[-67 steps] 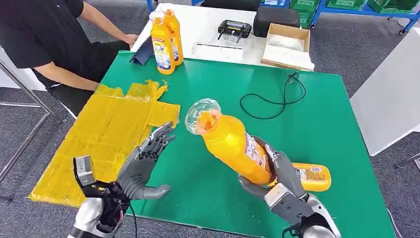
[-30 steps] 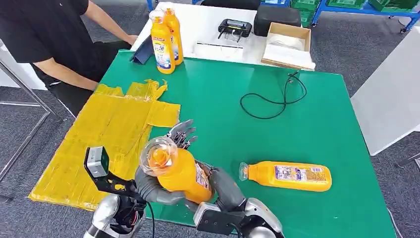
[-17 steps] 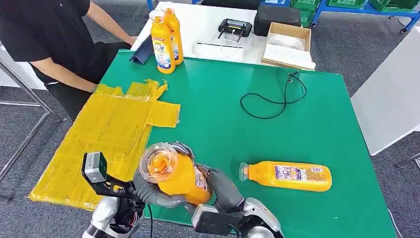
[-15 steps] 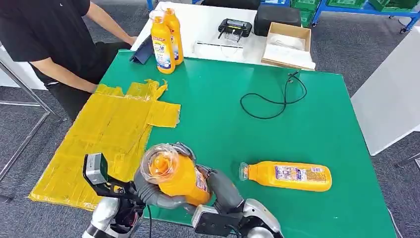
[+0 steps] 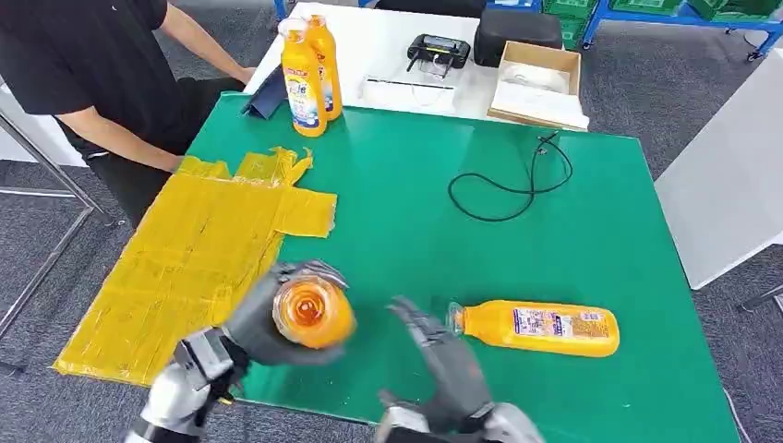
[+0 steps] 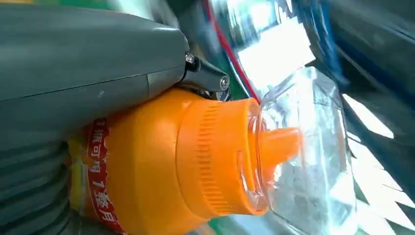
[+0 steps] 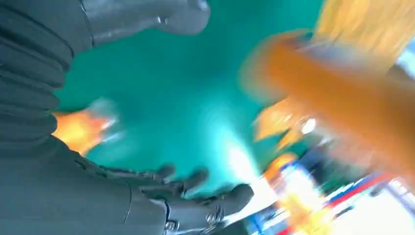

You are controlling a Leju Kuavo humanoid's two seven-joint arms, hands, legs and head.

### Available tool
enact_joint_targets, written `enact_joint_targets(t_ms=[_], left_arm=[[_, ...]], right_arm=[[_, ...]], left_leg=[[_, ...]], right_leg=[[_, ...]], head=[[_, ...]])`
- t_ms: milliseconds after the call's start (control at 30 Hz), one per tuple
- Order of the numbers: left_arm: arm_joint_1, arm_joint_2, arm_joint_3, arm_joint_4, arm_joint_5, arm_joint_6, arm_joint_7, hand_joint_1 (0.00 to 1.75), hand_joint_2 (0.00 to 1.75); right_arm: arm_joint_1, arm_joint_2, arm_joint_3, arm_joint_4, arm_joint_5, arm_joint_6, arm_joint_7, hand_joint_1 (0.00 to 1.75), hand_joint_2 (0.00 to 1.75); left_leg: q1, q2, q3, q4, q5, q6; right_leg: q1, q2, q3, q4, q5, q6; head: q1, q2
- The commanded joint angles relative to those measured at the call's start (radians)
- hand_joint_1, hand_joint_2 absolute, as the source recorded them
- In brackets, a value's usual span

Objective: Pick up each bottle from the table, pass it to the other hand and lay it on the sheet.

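Note:
My left hand [image 5: 257, 323] grips an orange bottle [image 5: 314, 314] with a clear cap, held above the table's near edge beside the yellow sheet [image 5: 194, 258]. The left wrist view has the same bottle [image 6: 161, 161] close up against the hand's thumb [image 6: 88, 58]. To the right of it my right hand [image 5: 443, 355] is open, its fingers spread and holding nothing; the right wrist view is blurred, with its fingers [image 7: 195, 196] apart over the green table [image 7: 161, 98]. A second orange bottle [image 5: 540, 329] lies on its side on the green table [image 5: 554, 212]. Two more bottles [image 5: 309, 74] stand at the far left corner.
A person in black [image 5: 83, 74] sits at the far left beside the sheet. A black cable [image 5: 512, 185] lies coiled on the far right of the table. Behind it a white table [image 5: 388, 46] carries a cardboard box [image 5: 537, 85] and a black device [image 5: 437, 53].
The right hand carried the bottle leftward to the left hand, which closed around it. The right hand has now let go and drawn away to the right, fingers spread.

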Motion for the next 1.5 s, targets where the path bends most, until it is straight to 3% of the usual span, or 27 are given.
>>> enact_joint_targets(t_ms=[33, 200, 300, 500, 567, 700, 867, 1000, 1067, 1433, 1467, 1500], left_arm=[[-0.04, 0.126, 0.149, -0.04, -0.33, 0.173, -0.004, 1.75, 1.75], [-0.069, 0.199, 0.023, 0.125, -0.691, 0.312, 0.102, 1.75, 1.75], [-0.137, 0.26, -0.11, 0.317, -0.886, 0.318, 0.189, 1.75, 1.75], [-0.161, 0.265, -0.134, 0.371, -0.886, 0.361, 0.193, 1.75, 1.75], [-0.174, 0.287, -0.166, 0.394, -0.897, 0.305, 0.214, 1.75, 1.75], [-0.227, 0.222, -0.246, 0.61, -0.943, 0.343, 0.244, 1.75, 1.75], [-0.257, 0.148, -0.308, 0.711, -0.926, 0.35, 0.257, 1.75, 1.75], [-0.271, 0.161, -0.331, 0.667, -0.87, 0.341, 0.238, 1.75, 1.75], [-0.27, 0.171, -0.328, 0.643, -0.858, 0.34, 0.243, 1.66, 1.75], [-0.269, 0.173, -0.327, 0.643, -0.858, 0.339, 0.243, 1.66, 1.75], [-0.266, 0.171, -0.323, 0.637, -0.851, 0.347, 0.243, 0.0, 1.75], [-0.263, 0.174, -0.323, 0.627, -0.852, 0.351, 0.243, 0.0, 1.75]], right_arm=[[0.209, -0.194, -0.253, -0.248, -0.045, -0.016, -0.046, 0.0, 1.75], [0.293, -0.279, -0.349, -0.312, -0.075, -0.033, -0.056, 0.0, 1.75], [0.282, -0.314, -0.394, -0.306, -0.117, 0.016, -0.077, 0.0, 1.75], [0.268, -0.3, -0.404, -0.296, -0.123, 0.037, -0.086, 0.0, 1.75], [0.258, -0.323, -0.399, -0.287, -0.12, 0.049, -0.081, 0.0, 1.75], [0.202, -0.31, -0.407, -0.238, -0.138, 0.102, -0.095, 0.0, 1.75], [0.23, -0.301, -0.399, -0.209, -0.115, 0.098, -0.111, 0.0, 1.75], [0.18, -0.303, -0.439, -0.175, -0.149, 0.131, -0.12, 0.0, 1.75], [0.161, -0.295, -0.447, -0.166, -0.146, 0.153, -0.119, 0.0, 1.75], [0.165, -0.292, -0.445, -0.169, -0.146, 0.153, -0.119, 0.0, 1.75], [0.165, -0.289, -0.448, -0.171, -0.142, 0.157, -0.118, 0.0, 1.75], [0.162, -0.284, -0.449, -0.169, -0.13, 0.161, -0.113, 0.0, 1.75]], left_leg=[[-0.001, -0.004, 0.0, 0.001, 0.0, 0.0], [-0.002, -0.004, 0.002, 0.0, 0.0, -0.001], [-0.004, -0.006, 0.003, -0.002, 0.001, 0.0], [-0.004, -0.002, 0.002, -0.001, 0.001, 0.0], [-0.003, -0.001, 0.002, -0.001, 0.001, 0.0], [-0.005, -0.002, 0.005, -0.003, 0.001, 0.0], [-0.005, -0.005, 0.005, -0.003, 0.002, 0.0], [-0.004, -0.003, 0.003, -0.001, 0.001, 0.001], [-0.004, -0.004, 0.003, -0.001, 0.001, 0.001], [-0.005, -0.005, 0.003, -0.001, 0.002, 0.002], [-0.004, -0.004, 0.003, -0.001, 0.002, 0.002], [-0.005, -0.004, 0.003, -0.001, 0.002, 0.002]], right_leg=[[-0.001, -0.003, 0.001, 0.001, -0.002, -0.001], [-0.002, -0.003, 0.003, 0.001, -0.002, -0.001], [-0.004, -0.005, 0.003, -0.001, -0.002, -0.001], [-0.004, -0.001, 0.002, -0.001, 0.0, 0.0], [-0.003, -0.001, 0.001, -0.001, 0.0, 0.0], [-0.005, -0.001, 0.004, -0.002, 0.0, 0.0], [-0.005, -0.003, 0.006, -0.003, 0.0, 0.0], [-0.004, -0.002, 0.004, -0.002, 0.0, 0.0], [-0.005, -0.003, 0.004, -0.001, 0.001, 0.0], [-0.005, -0.003, 0.004, -0.001, 0.0, 0.0], [-0.004, -0.004, 0.004, -0.001, 0.001, 0.001], [-0.005, -0.003, 0.005, -0.001, 0.0, 0.0]], head=[[0.0, 0.0], [0.0, 0.0], [0.0, 0.0], [0.0, 0.0], [0.0, 0.0], [0.0, 0.0], [0.0, 0.0], [0.0, 0.0], [0.0, 0.0], [0.0, 0.0], [0.0, 0.0], [0.0, 0.0]])
